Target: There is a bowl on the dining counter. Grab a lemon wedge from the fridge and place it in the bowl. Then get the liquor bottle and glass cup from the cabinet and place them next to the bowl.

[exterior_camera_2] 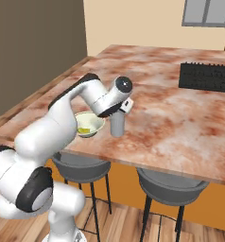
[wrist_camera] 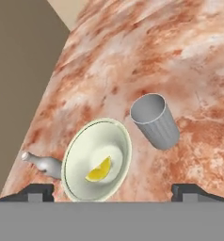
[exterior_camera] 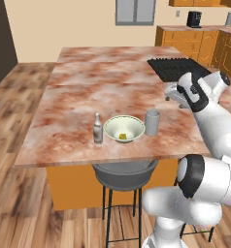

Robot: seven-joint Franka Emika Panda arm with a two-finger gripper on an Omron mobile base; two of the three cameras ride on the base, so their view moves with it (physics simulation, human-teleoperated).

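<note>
The pale bowl (exterior_camera: 124,127) (exterior_camera_2: 89,124) (wrist_camera: 97,157) stands near the front edge of the marbled dining counter (exterior_camera: 88,82) (exterior_camera_2: 171,118) (wrist_camera: 170,47). The yellow lemon wedge (exterior_camera: 122,136) (exterior_camera_2: 83,130) (wrist_camera: 99,170) lies inside it. On the bowl's left stands the slim liquor bottle (exterior_camera: 98,129) (wrist_camera: 42,163), upright on the counter. On its right stands the grey glass cup (exterior_camera: 152,122) (exterior_camera_2: 116,125) (wrist_camera: 155,121), close to the rim. My gripper (exterior_camera: 172,93) (exterior_camera_2: 126,106) (wrist_camera: 113,192) hovers above the counter, in front and to the right of the cup, open, with nothing between its fingers.
A black cooktop (exterior_camera: 178,68) (exterior_camera_2: 206,78) is set into the counter's far right. Grey stools (exterior_camera: 124,177) (exterior_camera_2: 81,165) stand under the front edge, another (exterior_camera_2: 173,186) to the right. Orange base cabinets (exterior_camera: 185,41) line the back wall.
</note>
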